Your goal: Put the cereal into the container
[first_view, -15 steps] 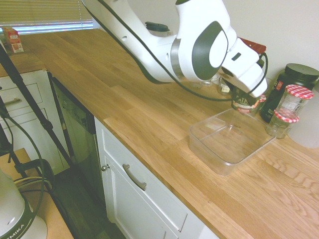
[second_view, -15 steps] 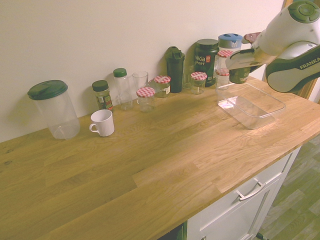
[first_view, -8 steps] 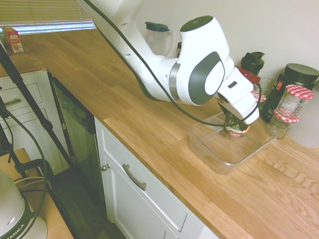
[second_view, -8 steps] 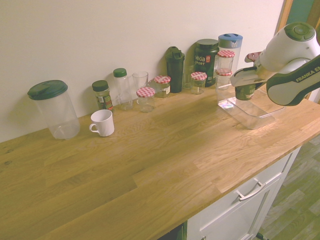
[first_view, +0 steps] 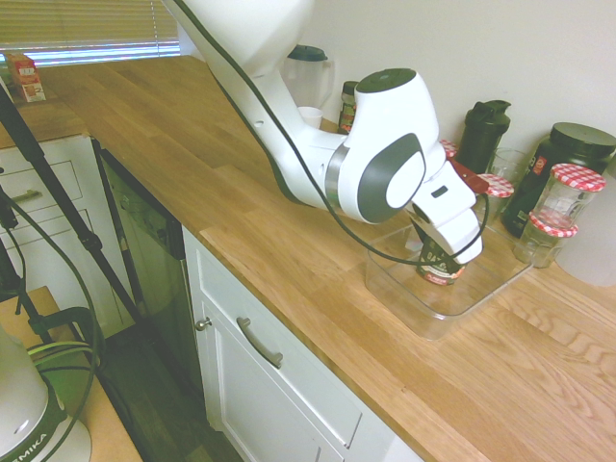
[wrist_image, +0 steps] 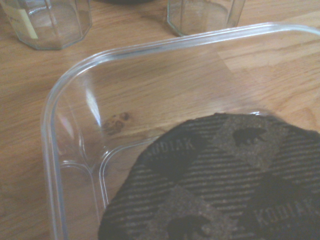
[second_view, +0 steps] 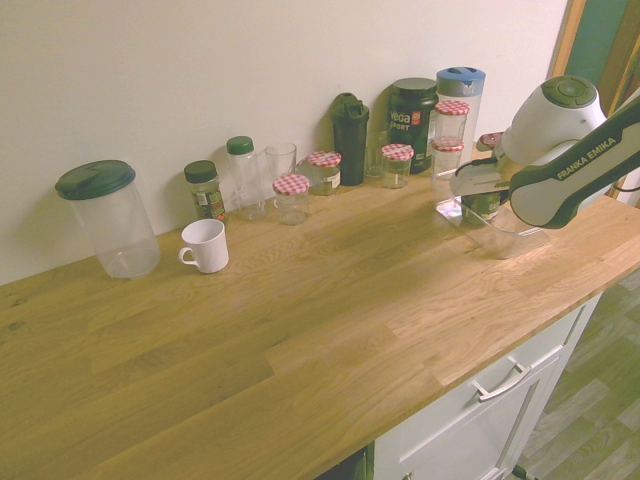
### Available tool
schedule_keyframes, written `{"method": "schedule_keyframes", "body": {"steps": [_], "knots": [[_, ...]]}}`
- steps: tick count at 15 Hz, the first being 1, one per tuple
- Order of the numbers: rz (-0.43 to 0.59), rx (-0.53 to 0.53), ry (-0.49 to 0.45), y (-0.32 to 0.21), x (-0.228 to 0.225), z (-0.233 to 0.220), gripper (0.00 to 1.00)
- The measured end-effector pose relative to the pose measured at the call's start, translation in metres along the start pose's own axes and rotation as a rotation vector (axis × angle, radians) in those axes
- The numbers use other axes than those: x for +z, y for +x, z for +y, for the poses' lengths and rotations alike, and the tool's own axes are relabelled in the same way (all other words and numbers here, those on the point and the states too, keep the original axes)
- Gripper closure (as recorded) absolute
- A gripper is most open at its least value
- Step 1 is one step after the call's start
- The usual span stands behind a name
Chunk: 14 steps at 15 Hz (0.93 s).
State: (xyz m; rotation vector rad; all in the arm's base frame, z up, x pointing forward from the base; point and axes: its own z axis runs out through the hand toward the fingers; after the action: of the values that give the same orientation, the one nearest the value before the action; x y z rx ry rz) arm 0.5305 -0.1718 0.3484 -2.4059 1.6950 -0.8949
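The jaws stay clamped on the cereal (first_view: 440,267); it has dropped lower, inside the container (first_view: 404,289).

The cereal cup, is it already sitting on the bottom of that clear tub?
Cannot tell. In the first exterior view the cereal hangs under the gripper, inside the container, but the clear wall blurs its base. The wrist view shows only its top.

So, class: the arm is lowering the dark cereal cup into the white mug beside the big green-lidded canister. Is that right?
Not quite. The cereal cup is going into the clear plastic container at the other end of the counter, not the white mug. The first exterior view shows the cup held inside the container's walls; the second exterior view shows the mug standing apart near the green-lidded canister.
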Motion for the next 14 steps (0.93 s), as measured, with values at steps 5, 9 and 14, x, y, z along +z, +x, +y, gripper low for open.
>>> {"method": "schedule_keyframes", "body": {"steps": [5, 9, 14], "knots": [[-0.006, -0.007, -0.020, 0.007, 0.000, 0.002, 0.00], [-0.044, -0.006, -0.081, 0.008, -0.005, 0.005, 0.00], [-0.153, 0.062, -0.151, 0.019, -0.046, -0.001, 0.00]]}}
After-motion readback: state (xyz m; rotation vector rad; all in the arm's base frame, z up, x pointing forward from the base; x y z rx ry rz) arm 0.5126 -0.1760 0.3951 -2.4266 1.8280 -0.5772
